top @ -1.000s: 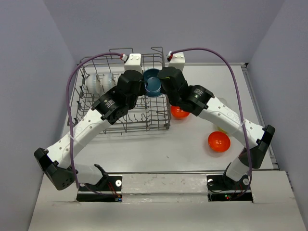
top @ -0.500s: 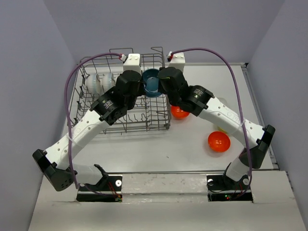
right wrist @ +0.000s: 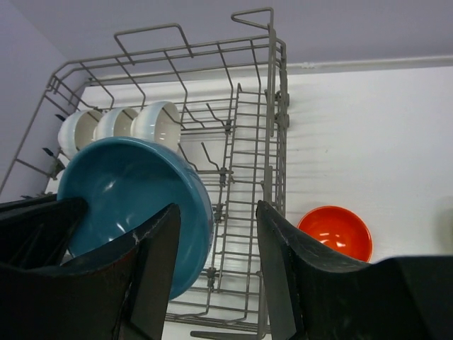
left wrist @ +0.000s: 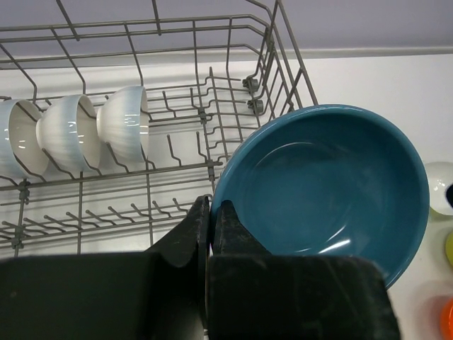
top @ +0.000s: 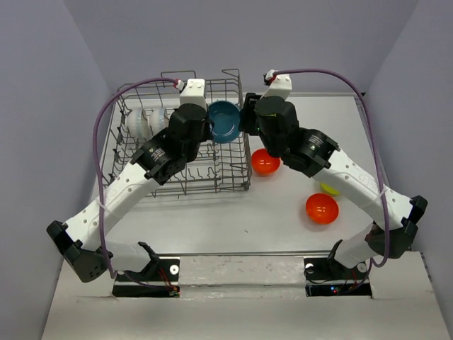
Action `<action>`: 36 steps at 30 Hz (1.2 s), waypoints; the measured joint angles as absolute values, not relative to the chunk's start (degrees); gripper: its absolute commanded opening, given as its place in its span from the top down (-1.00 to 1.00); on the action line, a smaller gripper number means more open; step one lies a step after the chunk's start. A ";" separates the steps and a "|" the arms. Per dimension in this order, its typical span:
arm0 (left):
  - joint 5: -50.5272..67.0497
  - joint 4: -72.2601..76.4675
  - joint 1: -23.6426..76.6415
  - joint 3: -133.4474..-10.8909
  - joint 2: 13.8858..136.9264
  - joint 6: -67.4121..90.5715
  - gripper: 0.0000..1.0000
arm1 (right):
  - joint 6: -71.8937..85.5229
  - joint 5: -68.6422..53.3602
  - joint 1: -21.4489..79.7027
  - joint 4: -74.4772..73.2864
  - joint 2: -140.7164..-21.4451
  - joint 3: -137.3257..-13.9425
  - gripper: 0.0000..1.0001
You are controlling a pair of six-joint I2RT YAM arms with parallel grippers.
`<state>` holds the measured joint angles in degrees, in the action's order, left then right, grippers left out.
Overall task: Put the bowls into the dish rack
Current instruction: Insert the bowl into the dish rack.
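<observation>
the blue bowl (top: 224, 120) hangs tilted on edge over the far right part of the dish rack (top: 233, 185), its opening facing near and upward. the left gripper (left wrist: 212, 209) pinches its rim. the right gripper (right wrist: 217, 212) is spread just beside it. three white bowls (left wrist: 71, 131) stand on edge in the rack's far left row.

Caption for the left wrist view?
Left gripper shut on the rim of a glossy blue bowl by a grey wire dish rack holding three white bowls.

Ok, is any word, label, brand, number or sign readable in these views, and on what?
None: no text, label, brand mark or number is readable in any view.
The blue bowl, white bowls, orange bowls, dish rack and arms show no markings.
</observation>
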<state>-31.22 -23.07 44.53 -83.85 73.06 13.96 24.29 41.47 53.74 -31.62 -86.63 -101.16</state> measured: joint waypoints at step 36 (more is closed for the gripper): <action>-56.62 -36.77 26.24 -84.90 74.76 6.46 1.00 | 28.14 38.02 53.74 -27.86 -86.50 -81.54 0.05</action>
<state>-56.62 -36.77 26.24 -84.90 74.76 6.46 28.14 38.02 53.74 -27.86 -86.50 -81.54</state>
